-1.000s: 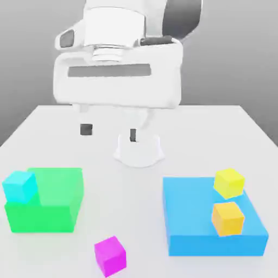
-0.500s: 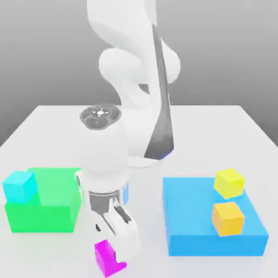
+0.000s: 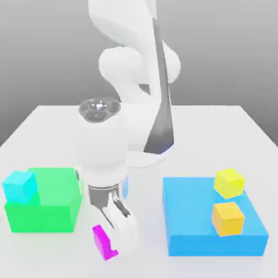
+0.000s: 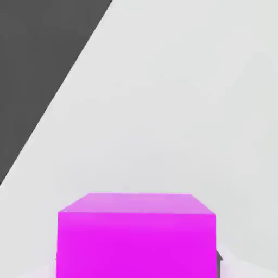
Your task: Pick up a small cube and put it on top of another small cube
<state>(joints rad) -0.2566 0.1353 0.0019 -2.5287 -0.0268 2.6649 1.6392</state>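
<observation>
The small magenta cube [image 3: 101, 238] sits low over the near part of the white table [image 3: 217, 130], and my gripper [image 3: 109, 247] is shut on it from above. A white finger [image 3: 122, 227] shows on the cube's side toward the exterior view's right. The hand view has the magenta cube [image 4: 136, 236] close up between the jaws. Other small cubes: a cyan one [image 3: 20, 186] on the green block [image 3: 51, 206], and a yellow one [image 3: 228, 182] and an orange one [image 3: 227, 218] on the blue block [image 3: 201, 222].
The green block stands at the exterior view's left and the wide blue block at its right, with my arm's white body [image 3: 103, 152] between them. The robot base [image 3: 146, 157] is behind. In the hand view, the table edge [image 4: 59, 92] borders a dark floor.
My arm came down from high over the table's middle to the magenta cube. The jaws closed on it, and the cube now sits slightly higher in the picture than half a second ago.
</observation>
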